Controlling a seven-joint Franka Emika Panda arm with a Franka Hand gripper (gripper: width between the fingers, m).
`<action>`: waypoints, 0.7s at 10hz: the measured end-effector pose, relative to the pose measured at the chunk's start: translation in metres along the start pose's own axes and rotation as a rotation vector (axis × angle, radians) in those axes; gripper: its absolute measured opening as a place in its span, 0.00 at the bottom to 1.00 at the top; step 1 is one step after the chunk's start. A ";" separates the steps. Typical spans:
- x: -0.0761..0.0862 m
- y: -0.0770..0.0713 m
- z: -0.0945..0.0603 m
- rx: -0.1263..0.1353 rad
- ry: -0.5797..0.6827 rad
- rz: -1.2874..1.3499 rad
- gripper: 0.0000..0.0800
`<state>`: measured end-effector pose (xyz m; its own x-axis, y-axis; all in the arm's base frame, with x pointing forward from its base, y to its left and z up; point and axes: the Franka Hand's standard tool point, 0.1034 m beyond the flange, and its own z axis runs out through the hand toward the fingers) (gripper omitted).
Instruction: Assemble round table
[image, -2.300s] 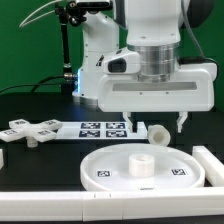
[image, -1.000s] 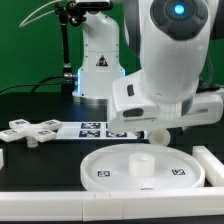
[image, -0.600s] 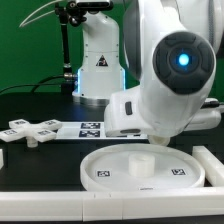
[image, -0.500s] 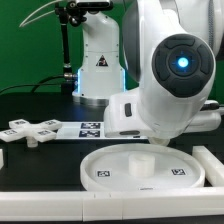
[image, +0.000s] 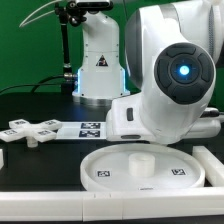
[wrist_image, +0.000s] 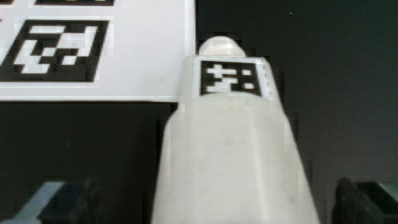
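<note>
Fingers (wrist_image: 61, 200) of the gripper (wrist_image: 214, 205) stand wide open and empty astride the lying cylinder post (wrist_image: 226, 130), so centre them on it and lower before you close.

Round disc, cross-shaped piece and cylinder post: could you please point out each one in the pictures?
round disc (image: 110, 160), exterior view, on its bare flat top.
cross-shaped piece (image: 30, 130), exterior view, on its middle, where the four arms meet.
cylinder post (wrist_image: 222, 150), wrist view, on its plain white side.
</note>
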<state>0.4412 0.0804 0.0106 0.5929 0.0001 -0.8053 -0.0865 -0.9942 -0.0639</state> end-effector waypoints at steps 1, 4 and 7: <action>0.000 0.000 0.000 0.000 0.001 -0.003 0.81; 0.002 0.000 0.001 0.001 0.002 -0.015 0.51; 0.000 0.000 -0.002 0.002 0.002 -0.031 0.51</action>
<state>0.4429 0.0802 0.0122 0.5970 0.0304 -0.8016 -0.0696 -0.9936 -0.0894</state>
